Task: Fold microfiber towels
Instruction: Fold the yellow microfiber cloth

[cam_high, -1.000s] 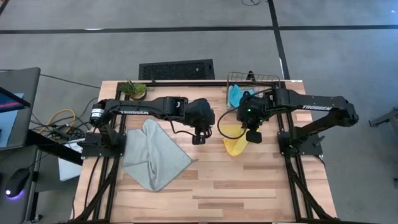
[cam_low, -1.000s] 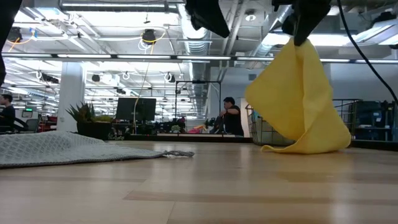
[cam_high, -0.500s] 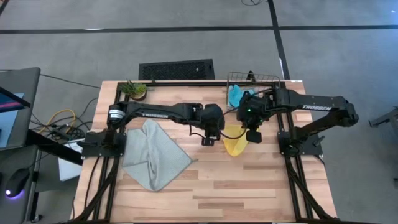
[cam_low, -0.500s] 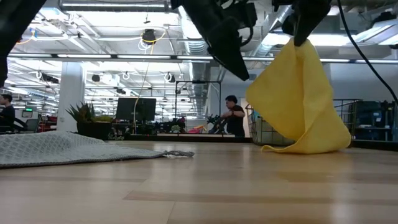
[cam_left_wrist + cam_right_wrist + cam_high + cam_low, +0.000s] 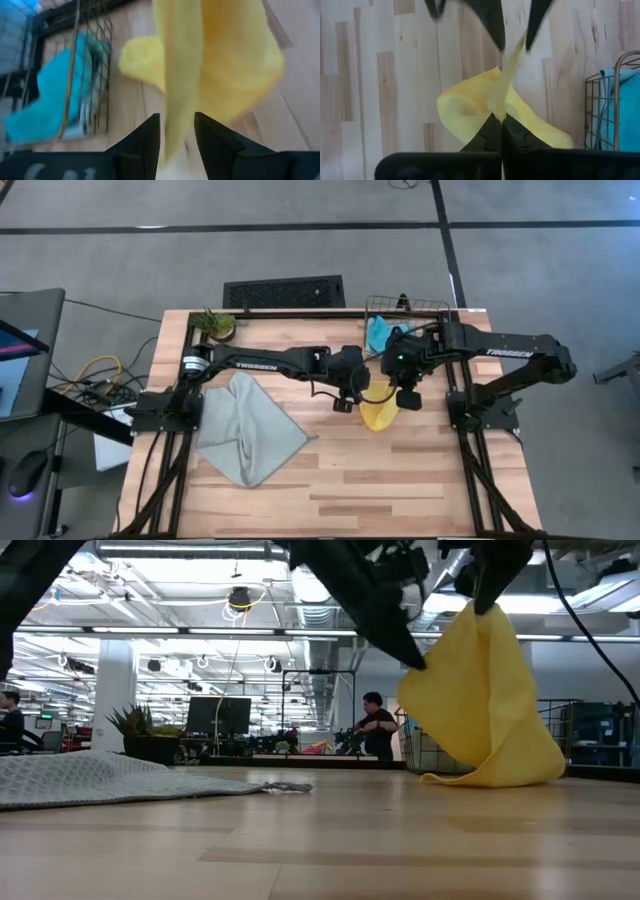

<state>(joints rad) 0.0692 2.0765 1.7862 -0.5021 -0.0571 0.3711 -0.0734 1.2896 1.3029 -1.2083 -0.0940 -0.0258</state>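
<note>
The yellow towel [image 5: 485,700] hangs from my right gripper [image 5: 497,120], which is shut on its top. Its lower end [image 5: 378,417] rests bunched on the table. My left gripper [image 5: 177,132] is open at the towel's left hanging edge, with one finger on each side of the cloth. In the low view, that gripper [image 5: 412,658] slants down against the towel's upper left. The grey-green towel [image 5: 250,430] lies spread and rumpled on the table's left half. A cyan-blue towel [image 5: 45,100] hangs in the wire basket [image 5: 405,305]. My right gripper pinches the yellow towel's top corner [image 5: 487,615] between its two fingers, from above, pointing steeply down. The cloth hangs slack below them in folds, its lower end on the table. My left gripper has the towel's edge [image 5: 516,47] between its open fingers; whether they touch it I cannot tell.
The wire basket stands at the table's far right, just behind both grippers. A small potted plant [image 5: 215,325] sits at the far left. The near half of the wooden table [image 5: 400,480] is bare but for part of the grey-green towel. People sit in the room beyond [image 5: 372,725].
My left gripper has gone toward the table's right edge and down, from beside the grey-green towel to the yellow towel's hanging edge. The yellow towel and my right gripper have kept still.
</note>
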